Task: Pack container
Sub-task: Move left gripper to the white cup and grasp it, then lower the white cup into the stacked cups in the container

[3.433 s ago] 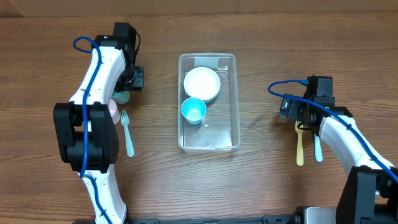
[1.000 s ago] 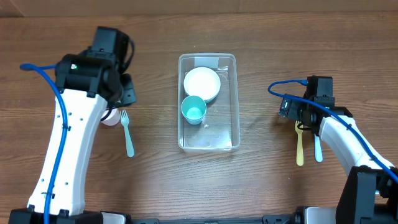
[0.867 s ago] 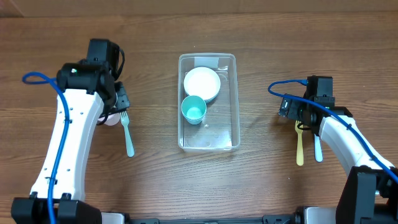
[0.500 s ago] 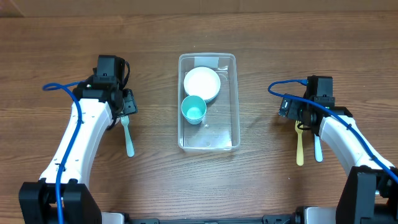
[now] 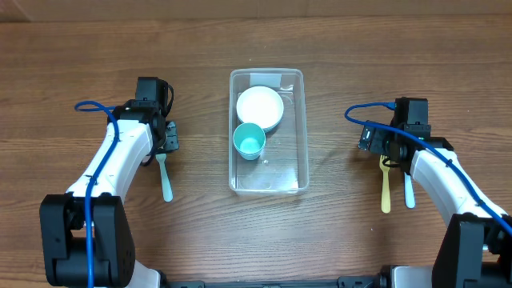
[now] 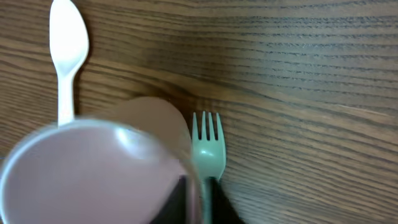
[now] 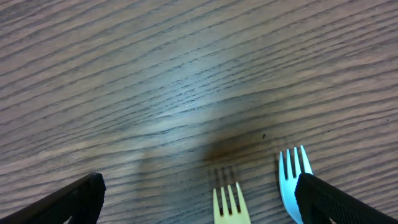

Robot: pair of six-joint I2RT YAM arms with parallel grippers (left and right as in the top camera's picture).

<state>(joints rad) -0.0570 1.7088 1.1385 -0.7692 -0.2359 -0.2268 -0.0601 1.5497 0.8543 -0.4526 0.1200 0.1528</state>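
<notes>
The clear plastic container (image 5: 302, 132) stands mid-table and holds a white bowl (image 5: 260, 107) and a teal cup (image 5: 249, 142). My left gripper (image 5: 162, 142) (image 6: 198, 198) is shut on the rim of a pink cup (image 6: 93, 171), just above the table. The cup is hidden under the arm in the overhead view. A teal fork (image 5: 165, 178) (image 6: 207, 146) lies right beside it. My right gripper (image 5: 391, 149) (image 7: 199, 202) is open and empty, low over a yellow fork (image 5: 386, 189) (image 7: 229, 205) and a light blue fork (image 5: 410, 192) (image 7: 292, 171).
A white spoon (image 6: 67, 50) lies on the wood beyond the pink cup. Bare wooden table lies between each arm and the container.
My left arm has swung in and come down by the teal fork, with the wrist now close over the table. The right arm and the container have not moved, but a teal cup has been added inside the container.
</notes>
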